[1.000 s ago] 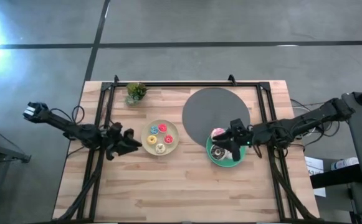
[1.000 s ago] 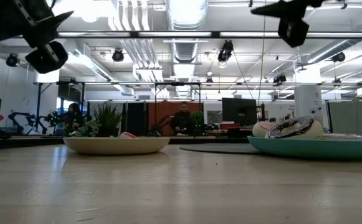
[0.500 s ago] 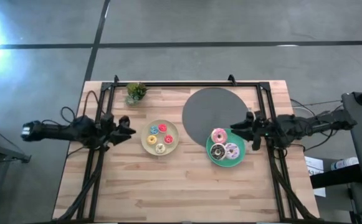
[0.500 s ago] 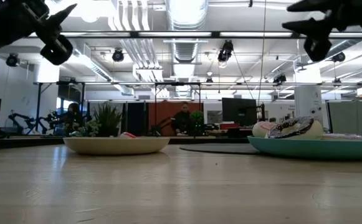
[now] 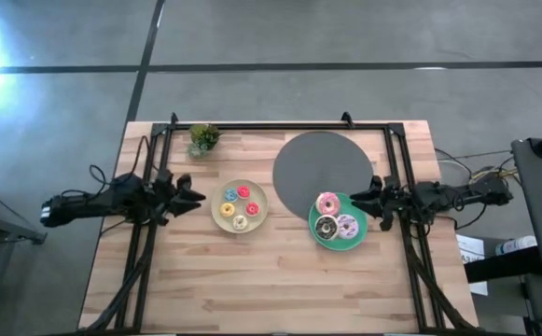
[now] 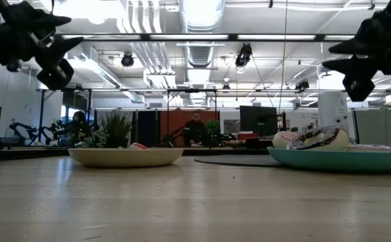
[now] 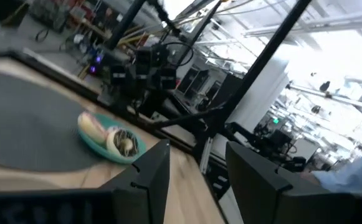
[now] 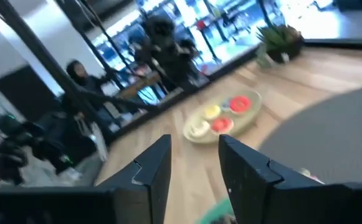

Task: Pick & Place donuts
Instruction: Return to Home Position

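Note:
A cream plate [image 5: 240,206] near the table's middle carries several mini donuts, among them red [image 5: 243,192], blue [image 5: 230,195] and yellow [image 5: 227,210]. To its right, a teal plate [image 5: 338,224] bears the pink donut [image 5: 327,203], the chocolate donut [image 5: 326,227] and the lilac donut [image 5: 346,225]. My left gripper [image 5: 196,198] hangs open in the air to the left of the cream plate. My right gripper [image 5: 353,198], also open, hovers at the teal plate's far right rim. The low view shows both the left gripper [image 6: 54,60] and the right gripper [image 6: 357,67] well above the table.
A round dark grey mat [image 5: 324,170] lies on the far side of the teal plate and touches it. A small potted plant [image 5: 203,138] stands at the far edge. Black frame rails [image 5: 155,177] run along the left, right and far sides. People sit in the room beyond the table.
My right gripper has drawn back from above the teal plate toward the table's right edge and come lower; all three donuts on that plate now show. My left gripper has shifted a little toward the far edge, and its arm has swung round.

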Robot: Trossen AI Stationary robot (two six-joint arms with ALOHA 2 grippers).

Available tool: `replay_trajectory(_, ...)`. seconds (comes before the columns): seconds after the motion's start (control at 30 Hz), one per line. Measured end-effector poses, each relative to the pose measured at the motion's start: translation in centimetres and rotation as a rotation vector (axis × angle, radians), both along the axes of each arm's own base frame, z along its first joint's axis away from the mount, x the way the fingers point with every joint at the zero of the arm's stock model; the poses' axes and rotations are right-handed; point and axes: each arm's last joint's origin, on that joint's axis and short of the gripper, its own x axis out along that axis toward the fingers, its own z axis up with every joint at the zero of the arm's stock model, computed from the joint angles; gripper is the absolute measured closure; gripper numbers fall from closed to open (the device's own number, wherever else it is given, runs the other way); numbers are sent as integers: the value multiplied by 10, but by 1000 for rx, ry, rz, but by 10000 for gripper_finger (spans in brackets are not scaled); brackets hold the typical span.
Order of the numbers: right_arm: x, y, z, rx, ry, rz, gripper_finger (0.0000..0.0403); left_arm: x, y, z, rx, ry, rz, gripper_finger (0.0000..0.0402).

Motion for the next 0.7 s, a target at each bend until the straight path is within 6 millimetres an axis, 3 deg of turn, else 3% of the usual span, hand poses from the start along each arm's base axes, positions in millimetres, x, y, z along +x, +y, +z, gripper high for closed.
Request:
replay_trajectory(0.2, 1, 0, 3, 9, -66, 6, 270, 1, 0, -4, -96, 57, -8, 271)
replay_trajectory(0.7, 2, 0, -1, 15, -96, -1, 280, -1, 0, -15, -104, 75, -9, 271)
